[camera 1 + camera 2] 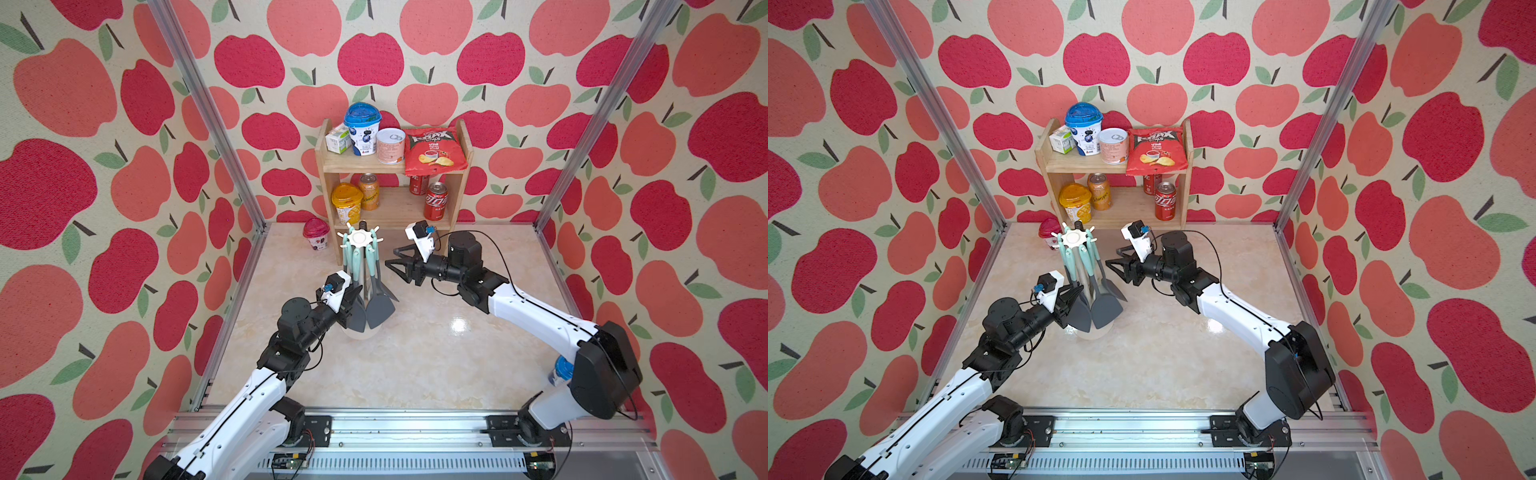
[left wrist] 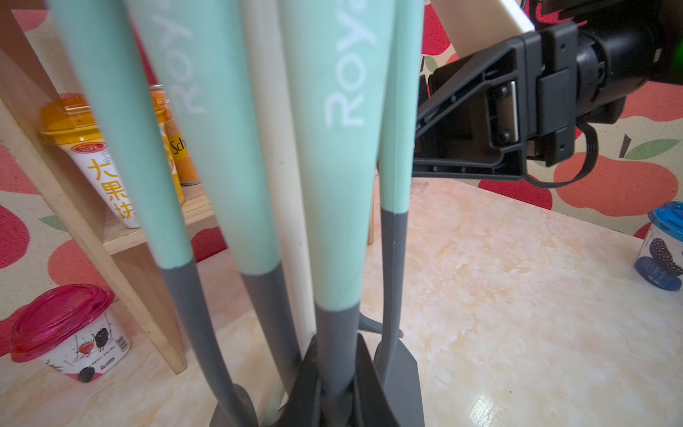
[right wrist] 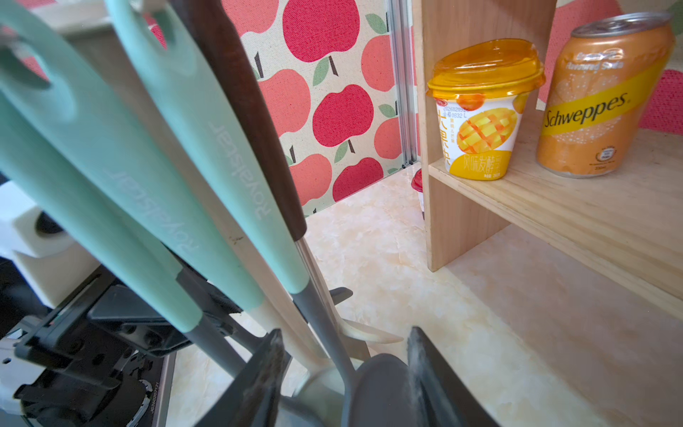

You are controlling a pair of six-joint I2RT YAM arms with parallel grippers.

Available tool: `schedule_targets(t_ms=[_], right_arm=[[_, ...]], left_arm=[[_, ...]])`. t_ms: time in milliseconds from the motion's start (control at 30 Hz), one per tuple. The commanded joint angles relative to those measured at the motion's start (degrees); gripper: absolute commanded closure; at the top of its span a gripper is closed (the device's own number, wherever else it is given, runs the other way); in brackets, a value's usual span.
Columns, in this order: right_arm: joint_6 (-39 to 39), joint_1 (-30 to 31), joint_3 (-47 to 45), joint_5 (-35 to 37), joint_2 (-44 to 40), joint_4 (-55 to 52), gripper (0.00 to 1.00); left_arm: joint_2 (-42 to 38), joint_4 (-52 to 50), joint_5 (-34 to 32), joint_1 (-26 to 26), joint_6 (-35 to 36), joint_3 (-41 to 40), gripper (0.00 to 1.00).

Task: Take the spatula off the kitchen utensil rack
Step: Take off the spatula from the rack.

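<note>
The white kitchen utensil rack (image 1: pixel 358 237) (image 1: pixel 1074 238) stands mid-table, its pole (image 2: pixel 271 148) among several hanging mint-handled utensils. A broad flat grey spatula blade (image 1: pixel 379 309) (image 1: pixel 1105 309) hangs low at the front. My left gripper (image 1: pixel 354 296) (image 2: pixel 336 373) is shut on the grey neck (image 2: pixel 334 332) of one mint-handled utensil; I cannot tell which head belongs to it. My right gripper (image 1: pixel 390 257) (image 3: pixel 345 347) is at the rack's right side. Its jaws stand apart, with nothing in the gap.
A wooden two-tier shelf (image 1: pixel 322 166) with cans, cups and a chip bag stands close behind the rack. A red-lidded cup (image 1: pixel 316 235) sits left of the shelf. A blue-lidded cup (image 1: pixel 561 370) stands by the right arm's base. Aluminium posts frame the table.
</note>
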Motion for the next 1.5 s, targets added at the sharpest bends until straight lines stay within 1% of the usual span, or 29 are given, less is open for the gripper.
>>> schedule_targets(t_ms=[0,33,133,600,667,733,800,833,900,1000,1100,1133,1233,1367,1467], right_arm=[[-2.99,0.43,1.99,-1.57,1.11,-0.35,0.45],[-3.23,0.51,2.12,-1.67,1.32,-0.6,0.45],[-3.63,0.51,2.72,-2.8,1.93,-1.13,0.51],[-6.15,2.27,6.34,-6.04,6.62,-2.29,0.51],[-6.35,2.45,7.0,-6.4,7.3,-2.39,0.55],[-6.84,2.62,7.53,-6.36,8.02,-2.69,0.62],[-7.07,2.62,7.56,-6.15,8.28,-2.74,0.63],[-7.32,2.62,7.39,-6.01,8.28,-2.66,0.65],[-7.82,2.62,7.04,-5.5,8.24,-2.61,0.73],[-8.89,2.71,6.18,-3.91,7.68,-2.74,0.83],[-9.64,2.88,4.78,-1.47,6.58,-2.07,0.98],[-10.26,3.14,4.29,-0.2,6.21,-1.99,1.0],[-12.67,4.01,3.72,3.35,5.28,-2.98,1.0],[-13.99,4.38,2.5,7.38,3.9,-2.55,1.0],[-14.85,4.38,1.3,12.35,2.6,-1.27,1.0]], left_arm=[[0.59,-3.39,2.06,0.34,1.8,1.54,1.0],[0.52,-3.45,2.09,0.42,1.75,1.54,1.0],[0.34,-3.61,2.45,0.78,1.76,1.37,1.0],[-1.05,-5.49,4.58,2.72,1.61,1.27,1.0],[-0.88,-5.5,5.01,2.87,1.41,1.28,1.0],[-0.62,-5.43,5.29,2.89,1.17,1.19,1.0],[-0.41,-5.32,5.55,2.98,1.06,1.09,1.0],[-0.3,-5.26,5.65,2.97,1.11,1.1,1.0],[-0.09,-5.39,5.72,3.05,1.04,1.08,1.0],[-0.03,-5.41,5.65,3.15,0.95,1.1,1.0],[-0.19,-5.63,5.47,3.41,0.83,0.92,1.0],[-0.25,-5.77,5.39,3.51,0.78,0.91,1.0],[-0.53,-6.11,4.97,3.84,0.27,0.71,1.0],[-1.3,-5.85,4.51,4.12,-0.54,-0.1,1.0],[-1.61,-5.78,4.32,4.21,-0.88,-0.55,1.0]])
